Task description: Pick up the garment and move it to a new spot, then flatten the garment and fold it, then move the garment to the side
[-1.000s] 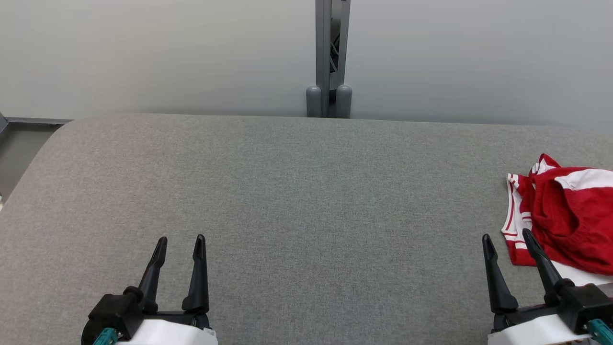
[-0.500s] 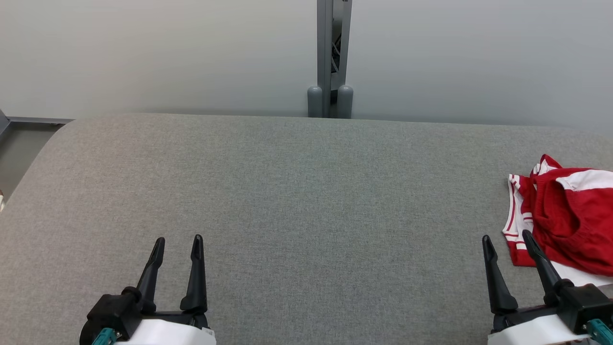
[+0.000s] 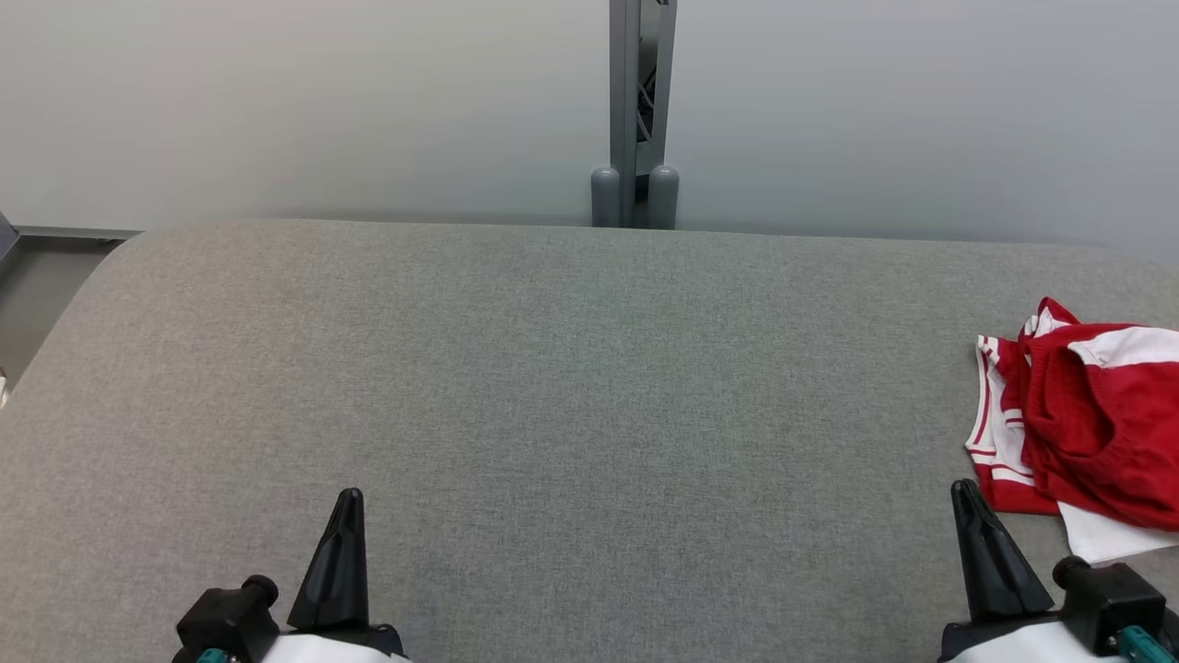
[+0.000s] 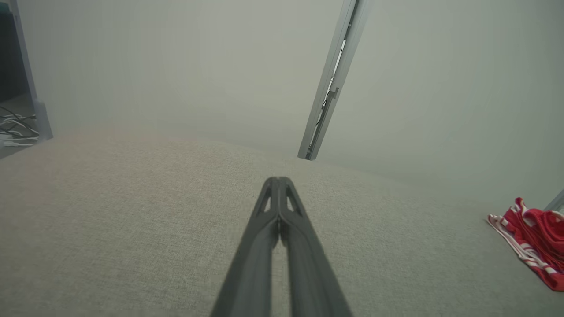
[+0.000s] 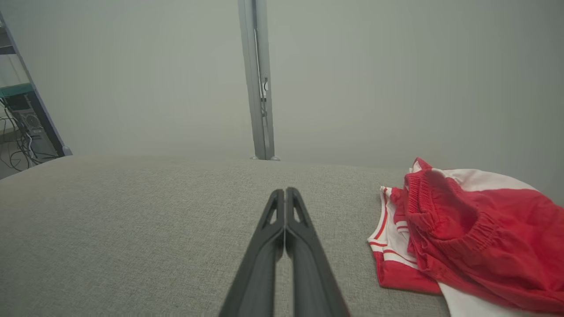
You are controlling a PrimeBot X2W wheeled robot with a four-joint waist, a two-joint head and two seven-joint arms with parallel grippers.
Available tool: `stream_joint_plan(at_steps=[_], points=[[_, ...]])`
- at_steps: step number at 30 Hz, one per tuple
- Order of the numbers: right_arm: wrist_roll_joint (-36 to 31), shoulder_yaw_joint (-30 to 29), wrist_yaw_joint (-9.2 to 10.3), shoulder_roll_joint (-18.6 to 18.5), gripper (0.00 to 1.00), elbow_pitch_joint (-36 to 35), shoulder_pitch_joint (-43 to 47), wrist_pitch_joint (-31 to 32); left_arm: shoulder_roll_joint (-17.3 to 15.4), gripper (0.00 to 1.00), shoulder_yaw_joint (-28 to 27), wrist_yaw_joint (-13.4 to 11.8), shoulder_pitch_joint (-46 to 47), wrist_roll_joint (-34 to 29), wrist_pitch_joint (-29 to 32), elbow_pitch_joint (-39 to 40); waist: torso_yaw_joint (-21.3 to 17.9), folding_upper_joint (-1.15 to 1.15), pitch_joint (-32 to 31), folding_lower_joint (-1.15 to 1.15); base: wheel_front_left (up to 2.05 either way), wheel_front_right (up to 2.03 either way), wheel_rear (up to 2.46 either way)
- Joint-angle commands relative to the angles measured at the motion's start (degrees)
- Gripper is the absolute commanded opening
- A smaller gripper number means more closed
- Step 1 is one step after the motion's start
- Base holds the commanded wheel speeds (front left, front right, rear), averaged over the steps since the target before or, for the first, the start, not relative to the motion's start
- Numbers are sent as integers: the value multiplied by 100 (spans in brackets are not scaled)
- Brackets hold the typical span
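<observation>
While the left end effector point(image 3: 349, 502) sits low over the grey fabric-covered worktop point(image 3: 589, 368) with its fingers pressed together, the right end effector point(image 3: 966, 493), equally pressed together and holding nothing, waits just beside the crumpled red-and-white fabric garment point(image 3: 1091, 428) at far right. Reaching in unopened would probably shove the heap away; pinching one loose layer could leave the rest dragging.

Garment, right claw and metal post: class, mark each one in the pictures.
garment point(image 5: 467, 229), right wrist view, on its crumpled red middle.
right claw point(image 5: 285, 193), right wrist view, where the shut fingertips meet.
metal post point(image 3: 624, 92), head view, on its upright grey face.
</observation>
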State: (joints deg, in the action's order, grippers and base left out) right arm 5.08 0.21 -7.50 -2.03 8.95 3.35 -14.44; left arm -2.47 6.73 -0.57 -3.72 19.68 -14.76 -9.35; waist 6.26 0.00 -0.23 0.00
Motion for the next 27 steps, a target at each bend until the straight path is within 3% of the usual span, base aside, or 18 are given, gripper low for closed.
stream_joint_plan(at_steps=[1, 27], points=[[251, -99, 0, -28, 0, -33, -110, 89, -10, 0, 1, 20, 112, 232, 27, 61, -9, 0, 1, 0, 0, 0, 0], [2966, -815, 0, -54, 0, 120, -384, 1000, -23, 0, 114, 284, 815, 2654, 442, -478, -140, 0, 14, 0, 0, 0, 0]])
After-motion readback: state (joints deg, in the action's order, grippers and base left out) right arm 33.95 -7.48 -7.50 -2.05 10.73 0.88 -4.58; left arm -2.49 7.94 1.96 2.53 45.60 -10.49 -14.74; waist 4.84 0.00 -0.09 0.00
